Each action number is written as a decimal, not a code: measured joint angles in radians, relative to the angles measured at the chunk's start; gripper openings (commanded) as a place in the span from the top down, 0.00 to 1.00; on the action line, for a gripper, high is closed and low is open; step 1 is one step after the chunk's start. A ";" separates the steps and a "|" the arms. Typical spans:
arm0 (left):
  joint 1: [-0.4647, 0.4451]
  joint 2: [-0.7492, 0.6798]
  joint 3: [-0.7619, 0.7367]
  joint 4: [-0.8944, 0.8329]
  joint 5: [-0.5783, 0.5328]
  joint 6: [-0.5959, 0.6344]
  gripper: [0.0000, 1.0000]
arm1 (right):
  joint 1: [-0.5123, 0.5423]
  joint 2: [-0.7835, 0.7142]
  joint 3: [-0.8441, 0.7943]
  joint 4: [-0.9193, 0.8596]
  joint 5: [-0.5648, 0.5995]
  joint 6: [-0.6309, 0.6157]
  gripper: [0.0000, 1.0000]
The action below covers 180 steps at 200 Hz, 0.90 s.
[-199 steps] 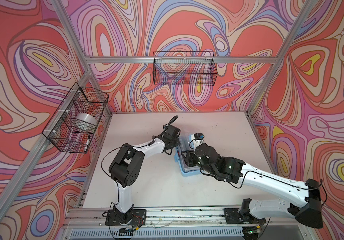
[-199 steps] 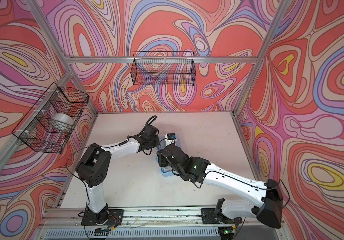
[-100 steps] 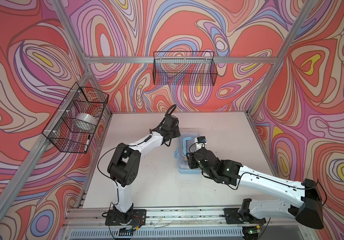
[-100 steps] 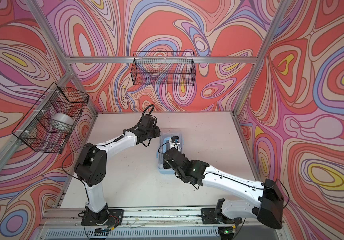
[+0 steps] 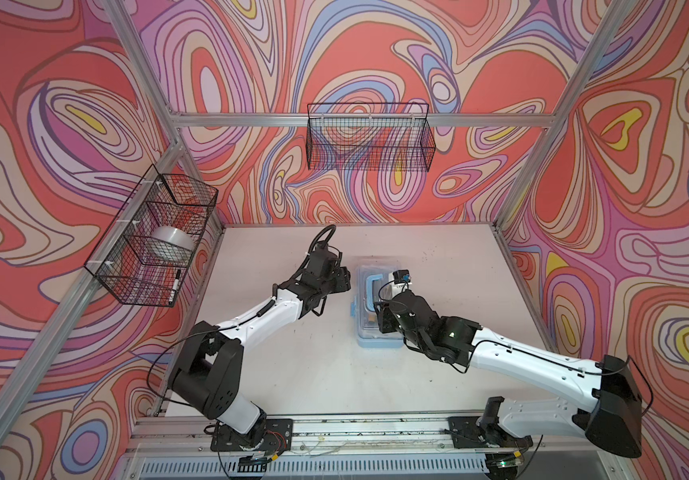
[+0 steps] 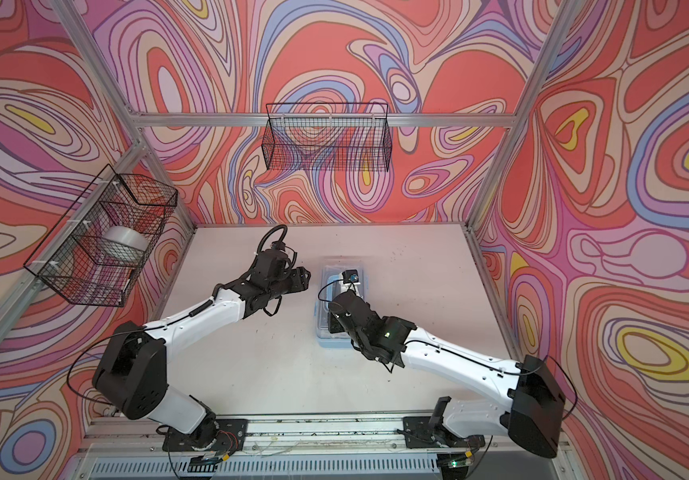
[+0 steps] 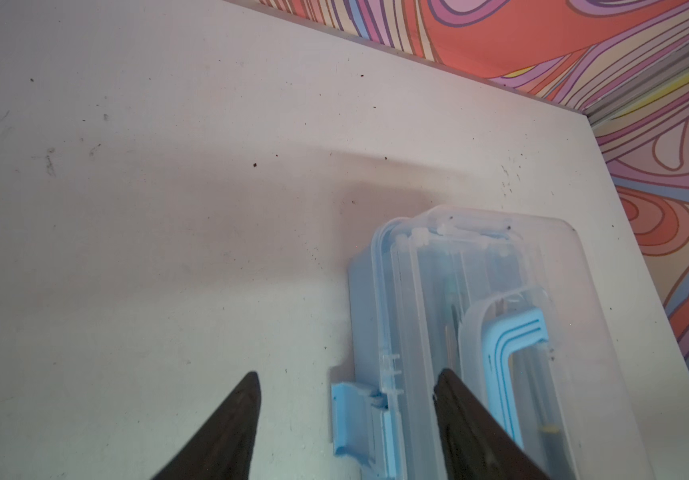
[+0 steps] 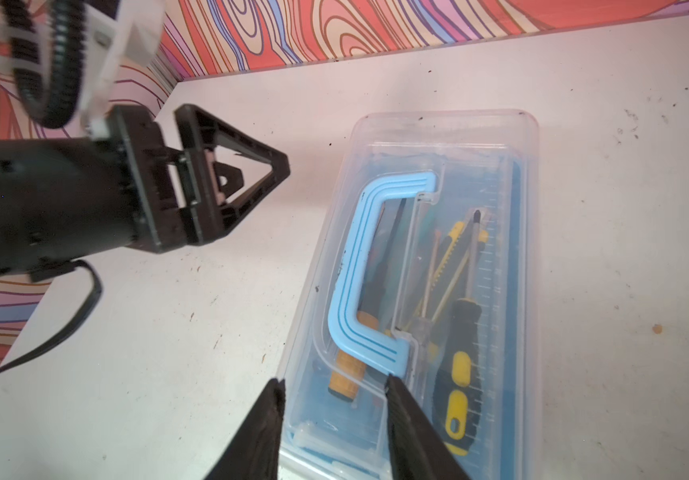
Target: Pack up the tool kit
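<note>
starting at the left gripper [image 7: 344,374] — wide open, gripping nothing, hanging well above the table beside the long side of the tool kit [image 7: 479,257], one fingertip [image 7: 243,399] over bare table [image 7: 126,208] and one over the clear lid [image 7: 583,332]. straddling a light-blue side latch [image 7: 353,419] going by the left wrist view, flap sticking outward, so probably not snapped shut yet.

next, the right gripper [image 8: 334,380]: partly open, nothing clamped, parked over the end of the lid nearer the arm bases. touching the plastic or just above it? can't tell from these shots.

out to the box itself — sitting flat around mid-table in both top views, lid down, blue handle [image 8: 359,266] folded flat on top. through the plastic: a black-and-yellow screwdriver [image 8: 457,374], a yellow utility knife [image 8: 452,245], an orange grip [image 8: 347,376], a few thin sticks. no loose tools spotted on the table in both top views, though maybe something hidden under the arms.

so, best guess on progress: filling done, lid lowered, latching left to do, at least that side one. end latches too blurry to call.

further out, a back basket [image 5: 369,137] on the far wall, looking empty, and a side basket [image 5: 126,270] with a silvery roll [image 5: 170,243] inside, neither looking like part of the kit.
</note>
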<state>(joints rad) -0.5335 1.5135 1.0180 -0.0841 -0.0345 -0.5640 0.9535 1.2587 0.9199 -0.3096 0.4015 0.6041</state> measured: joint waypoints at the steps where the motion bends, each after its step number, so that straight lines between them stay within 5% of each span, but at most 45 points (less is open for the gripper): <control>1: 0.000 -0.003 -0.003 0.002 0.000 0.002 0.32 | -0.001 0.000 0.000 0.000 -0.001 0.000 0.60; 35: -0.028 -0.117 -0.207 0.093 0.005 0.037 0.36 | -0.115 -0.021 -0.010 -0.013 -0.069 0.017 0.64; 67: -0.068 -0.164 -0.336 0.128 0.017 0.037 0.37 | -0.163 -0.074 -0.027 -0.016 -0.116 0.006 0.57; 95: -0.104 -0.183 -0.367 0.158 0.029 0.036 0.38 | -0.183 -0.082 -0.043 -0.016 -0.142 -0.009 0.50; 180: -0.212 -0.099 -0.373 0.258 0.058 -0.004 0.41 | -0.309 -0.148 -0.175 0.027 -0.251 -0.016 0.53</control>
<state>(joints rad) -0.7456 1.4143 0.6449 0.1741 0.0238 -0.5678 0.6441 1.1110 0.7452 -0.2825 0.1501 0.5877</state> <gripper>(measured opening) 0.597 0.471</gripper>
